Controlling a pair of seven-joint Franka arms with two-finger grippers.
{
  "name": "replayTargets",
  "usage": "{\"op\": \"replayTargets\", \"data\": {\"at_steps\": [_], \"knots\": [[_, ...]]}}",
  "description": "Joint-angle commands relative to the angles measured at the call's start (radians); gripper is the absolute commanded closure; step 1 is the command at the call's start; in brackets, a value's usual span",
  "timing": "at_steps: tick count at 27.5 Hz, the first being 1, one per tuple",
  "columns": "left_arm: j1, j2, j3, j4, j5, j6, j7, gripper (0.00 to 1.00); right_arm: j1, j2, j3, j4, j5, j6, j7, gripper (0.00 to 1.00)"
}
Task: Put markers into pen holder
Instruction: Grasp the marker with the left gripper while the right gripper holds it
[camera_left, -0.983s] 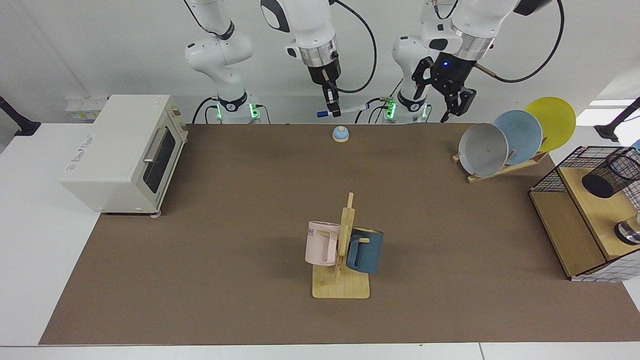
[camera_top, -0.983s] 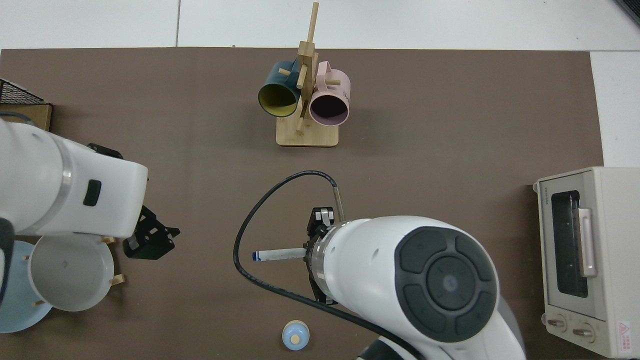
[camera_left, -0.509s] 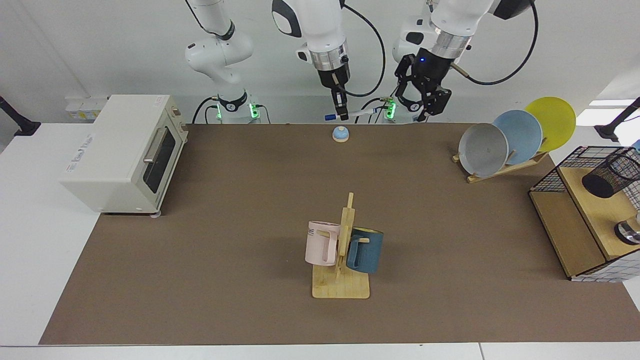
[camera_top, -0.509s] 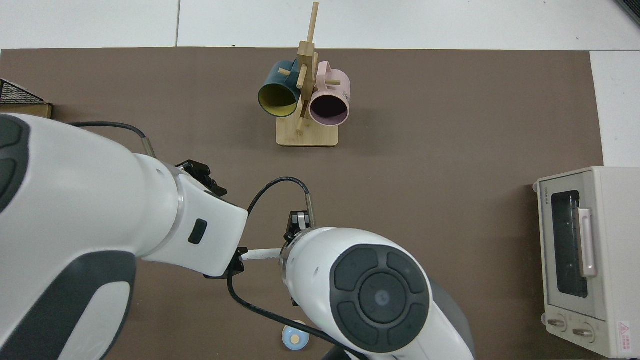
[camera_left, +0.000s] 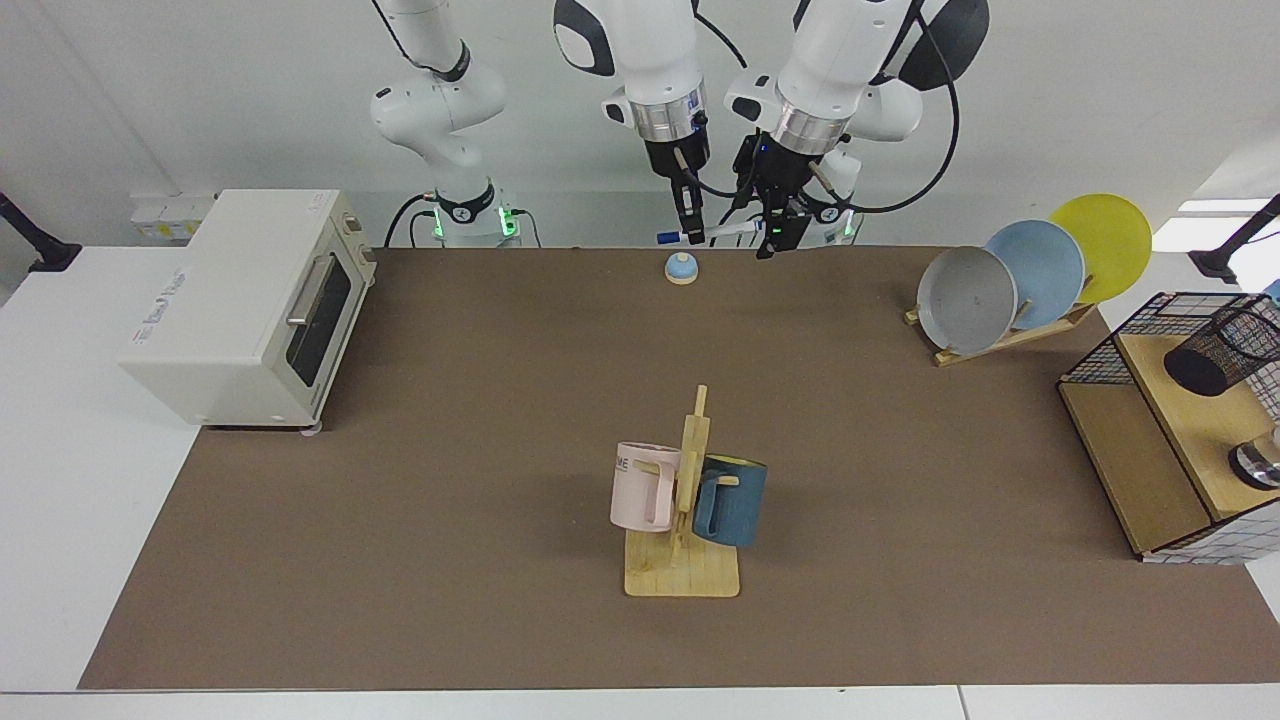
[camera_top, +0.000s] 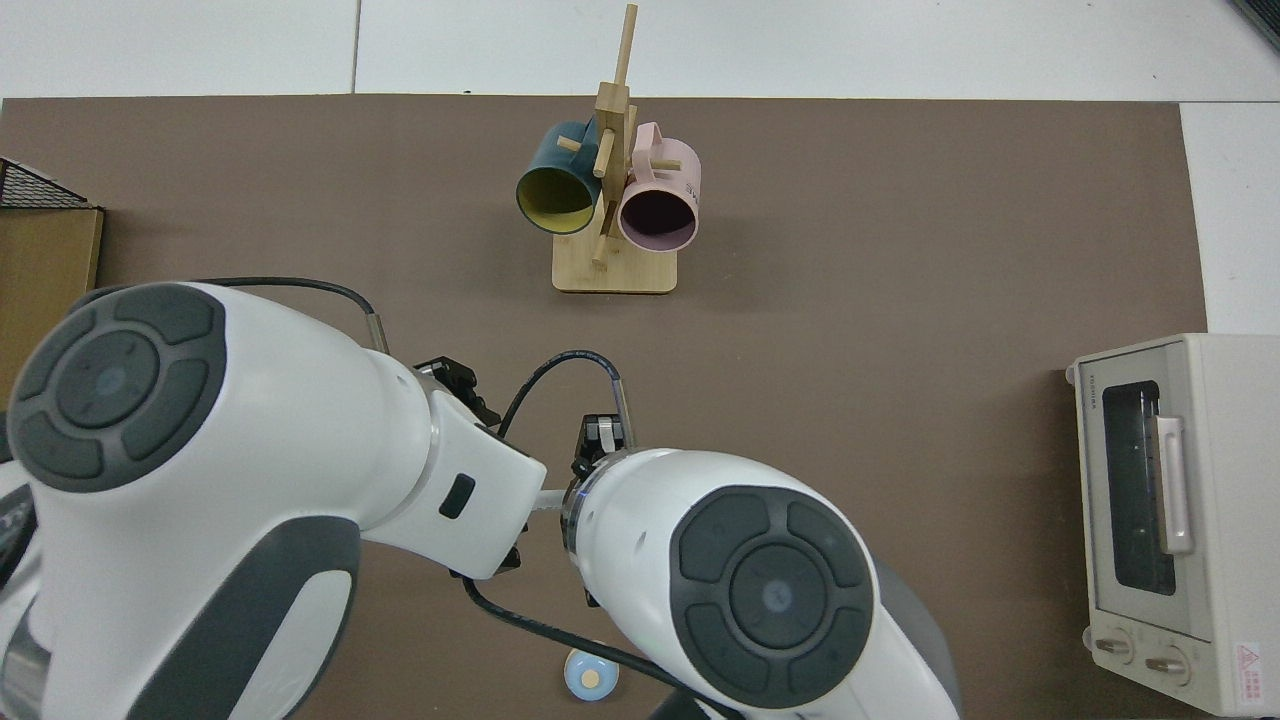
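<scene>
A white marker (camera_left: 722, 231) with a blue cap hangs level above the table's far edge, and my right gripper (camera_left: 690, 228) is shut on it near the capped end. My left gripper (camera_left: 773, 238) is at the marker's bare white end, touching or just beside it. In the top view both arms cover the grippers, and only a short white piece of the marker (camera_top: 549, 497) shows between them. The pen holder (camera_left: 1220, 349), a black mesh cup, lies tilted on the wooden shelf of the wire basket (camera_left: 1100, 360) at the facing view's right edge.
A toaster oven (camera_left: 250, 300) stands at the facing view's left. A small blue bell (camera_left: 681, 268) sits just below the grippers. A mug tree (camera_left: 685, 500) with a pink and a blue mug is mid-table, and a rack of three plates (camera_left: 1020, 280) stands near the basket.
My left arm has swung in from the plate rack side until its gripper reached the marker's white end. My right gripper has shifted slightly towards it, still holding the marker.
</scene>
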Motion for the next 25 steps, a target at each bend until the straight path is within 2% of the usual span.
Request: {"op": "replayTargets", "data": {"at_steps": [1,25], "knots": [[-0.027,-0.033,0.007,-0.069,-0.025,0.053,0.021,0.07,-0.015,0.014,0.008,0.027,-0.012,-0.019,0.014,1.00],[-0.071,-0.033,-0.002,-0.078,-0.025,0.065,0.012,0.11,-0.009,0.014,0.008,0.025,-0.009,-0.014,0.014,1.00]]}}
